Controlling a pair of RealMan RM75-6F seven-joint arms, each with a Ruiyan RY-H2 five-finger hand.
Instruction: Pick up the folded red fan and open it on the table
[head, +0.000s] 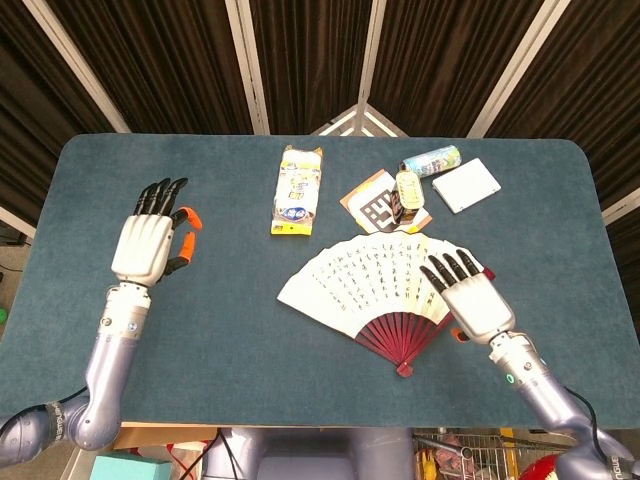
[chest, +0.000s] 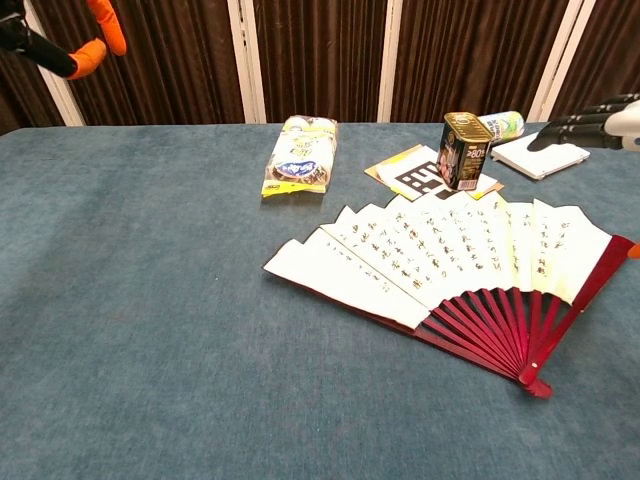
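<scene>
Tin (chest: 465, 150) crowds fan (chest: 450, 265) far edge; near table (chest: 150, 380) free.

Your table (head: 120, 380) wears a blue-green cloth. At centre right the fan (head: 375, 280) lies spread flat, its red ribs toward the lower right. Above it sit a yellow snack packet (head: 297, 190), a printed card (head: 372, 204) under a small tin (head: 407, 193), a lying bottle (head: 432, 160) and a white box (head: 466, 185).

Fan (chest: 450, 275) before can (chest: 460, 150)
</scene>
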